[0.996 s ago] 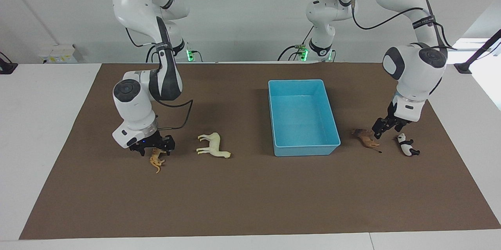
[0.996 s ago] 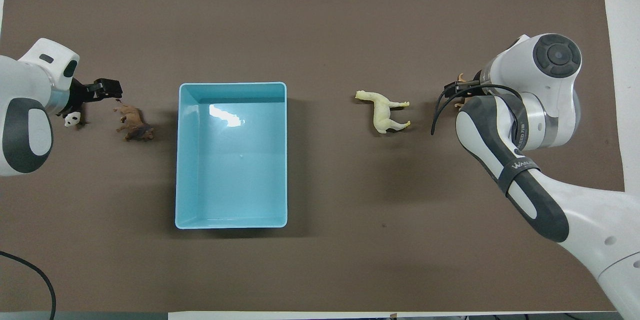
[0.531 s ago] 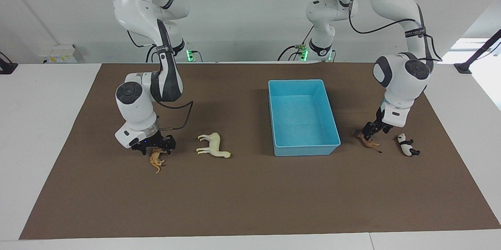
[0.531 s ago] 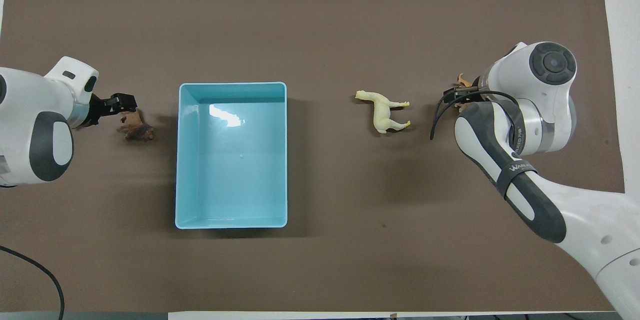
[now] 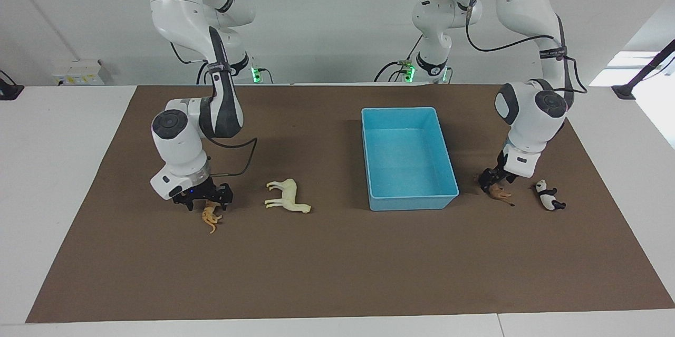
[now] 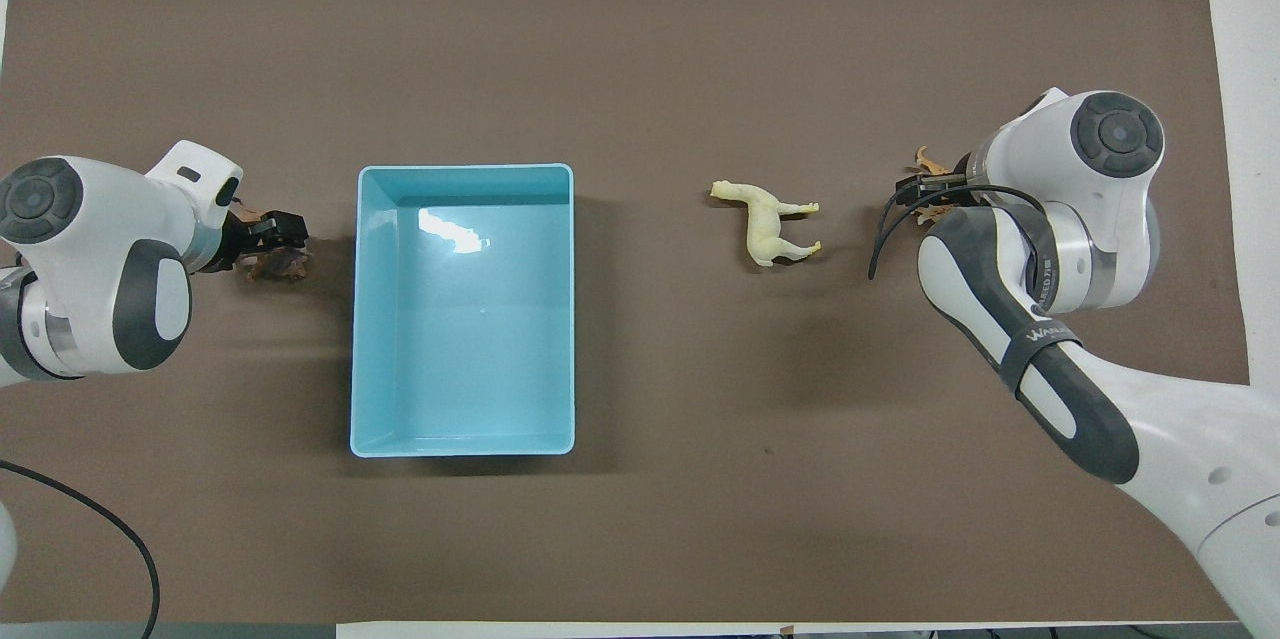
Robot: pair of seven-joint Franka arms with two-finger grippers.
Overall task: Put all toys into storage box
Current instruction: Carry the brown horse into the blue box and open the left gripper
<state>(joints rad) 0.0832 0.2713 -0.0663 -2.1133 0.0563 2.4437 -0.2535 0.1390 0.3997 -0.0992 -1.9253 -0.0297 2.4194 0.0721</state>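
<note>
The light blue storage box (image 5: pixel 412 202) (image 6: pixel 464 445) stands empty on the brown mat. My right gripper (image 5: pixel 206 202) (image 6: pixel 925 191) is open and low over the orange tiger (image 5: pixel 211 216) (image 6: pixel 929 162), its fingers straddling the end nearer the robots. The cream horse (image 5: pixel 288 198) (image 6: pixel 766 222) lies between the tiger and the box. My left gripper (image 5: pixel 489 181) (image 6: pixel 275 231) is open and low over the brown lion (image 5: pixel 500 192) (image 6: pixel 279 265), at its end toward the box. The panda (image 5: pixel 548 195) lies beside the lion toward the left arm's end; the left arm hides it in the overhead view.
A brown mat (image 5: pixel 337 268) covers the white table. A black cable (image 6: pixel 90 544) from the left arm trails over the mat's near corner. Small boxes (image 5: pixel 79 72) sit at the wall past the right arm's end.
My left gripper has moved from beside the panda toward the box and come down over the lion. The right gripper has stayed over the tiger, shifting only slightly.
</note>
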